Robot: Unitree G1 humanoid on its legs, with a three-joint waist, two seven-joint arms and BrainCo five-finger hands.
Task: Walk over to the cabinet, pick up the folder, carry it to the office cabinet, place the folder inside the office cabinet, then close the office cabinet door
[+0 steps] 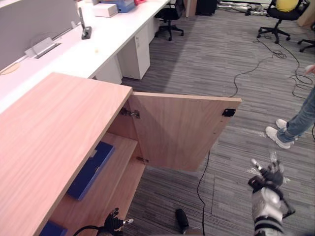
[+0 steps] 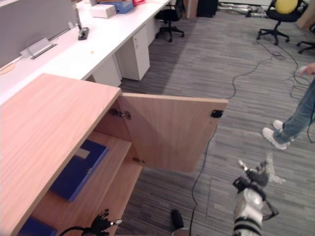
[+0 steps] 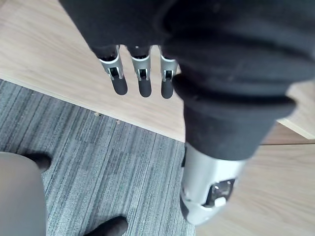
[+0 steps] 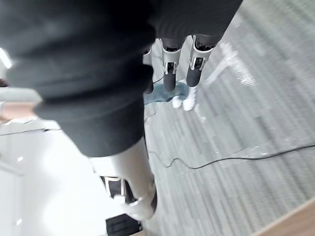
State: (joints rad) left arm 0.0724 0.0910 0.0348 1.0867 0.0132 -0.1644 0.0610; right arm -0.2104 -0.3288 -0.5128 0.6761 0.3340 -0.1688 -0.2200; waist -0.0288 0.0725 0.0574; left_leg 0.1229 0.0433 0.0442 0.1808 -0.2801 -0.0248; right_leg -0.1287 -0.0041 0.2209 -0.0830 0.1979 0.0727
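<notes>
- Office cabinet [image 1: 54, 132]: you look down on its pale wood top, which fills the 9 o'clock side of the head views.
- Door [image 1: 182, 130]: it stands swung wide open on its hinge [image 1: 130, 113], its free edge pointing toward 3 o'clock and carrying a small black latch [image 1: 228, 112].
- Folder [image 1: 91, 167]: it is blue and lies flat on the upper shelf inside the office cabinet, at 8 o'clock from the door. Neither hand touches it.
- A second blue item [image 1: 51, 230] sits on the same shelf, at 7 o'clock; you cannot tell what it is.
- Left hand [image 1: 114, 223]: it is at 6 o'clock, just outside the open front of the office cabinet. In its wrist view the fingers [image 3: 142, 81] are straight and apart from the thumb, holding nothing, over the wood edge and the carpet.
- Right hand [image 1: 269, 176]: it is at 4 o'clock over the carpet [image 1: 216, 59], well apart from the door. Its fingers [image 4: 170, 73] are extended and hold nothing.
- Person [image 1: 300, 118]: you see a leg in jeans and white shoes at 3 o'clock.
- Counter [image 1: 98, 44]: it is white and runs toward 11 o'clock, with an office chair [image 1: 170, 14] at 12 o'clock.
</notes>
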